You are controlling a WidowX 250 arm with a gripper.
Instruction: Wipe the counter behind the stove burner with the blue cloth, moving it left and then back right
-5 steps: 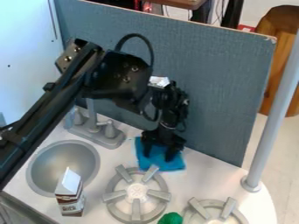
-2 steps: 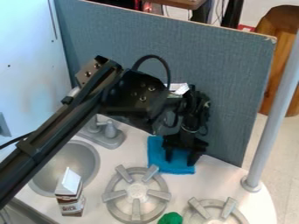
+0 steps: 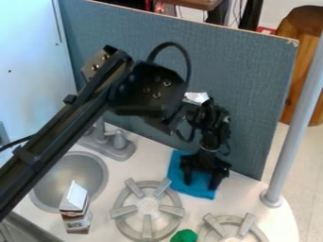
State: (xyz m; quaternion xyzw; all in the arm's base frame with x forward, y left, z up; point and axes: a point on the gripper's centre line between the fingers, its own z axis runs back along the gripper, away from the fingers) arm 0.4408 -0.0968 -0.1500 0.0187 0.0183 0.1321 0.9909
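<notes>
Two burners (image 3: 148, 205), one carton (image 3: 75, 209), one cloth (image 3: 200, 182), one sink (image 3: 68, 172)

toy kitchen in a room, small sink (image 3: 69, 181) with faucet (image 3: 101, 137), ring-shaped stove burners (image 3: 148, 208), white countertop (image 3: 243, 201)

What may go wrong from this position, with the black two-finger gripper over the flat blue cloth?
The black two-finger gripper has its fingers spread at the flat blue cloth, so they might only wrinkle it or slip off.

The cloth's edge lies close to the round grey burner with raised prongs; if dragged that way, it could catch.

The gripper's wrist is near the upright blue-grey panel and might bump it.
</notes>
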